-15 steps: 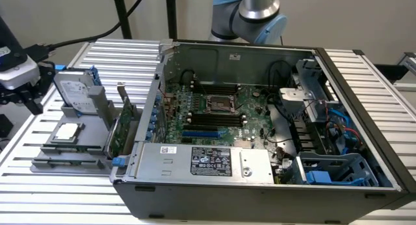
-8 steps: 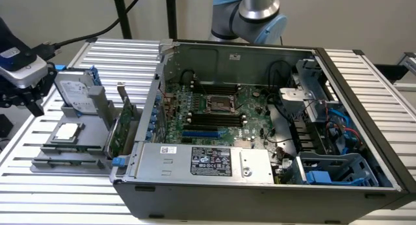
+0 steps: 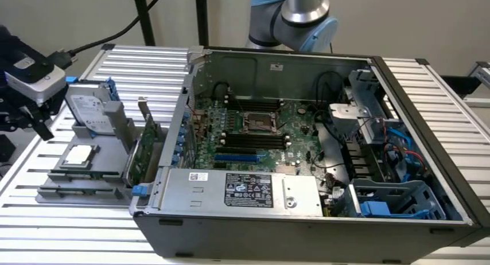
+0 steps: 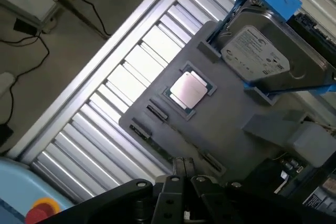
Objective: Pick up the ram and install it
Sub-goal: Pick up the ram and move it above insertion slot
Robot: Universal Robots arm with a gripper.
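Jaws first: in the wrist view the gripper [image 4: 182, 167] has its two fingers [image 4: 176, 167] pressed pretty much together, just a thin slit between them, and I can't see anything pinched in there. So closed and empty, as far as I can tell.

The fingertips sit over the near edge of the grey tray [image 4: 231, 114], right by the little end clips of its low holders. The ram [image 3: 86, 175] is hard to make out, tbh. My best read is the thin dark-green strip sitting on edge in one of those low holders along the tray's front. In the exterior view the gripper hangs above and toward the exterior view's left of the tray, so the ram is below it and clearly apart from the jaws, no contact.

Further out on the same tray: the square silver processor chip [image 4: 189, 88] in its pocket, then the hard drive [image 4: 257, 56] propped up in blue brackets, and the taller expansion card [image 3: 142, 147] standing at the tray's far side, next to the open computer case [image 3: 428, 133]. The motherboard [image 3: 253, 127] is exposed inside. Everything rests on a slatted metal table [image 4: 131, 77].
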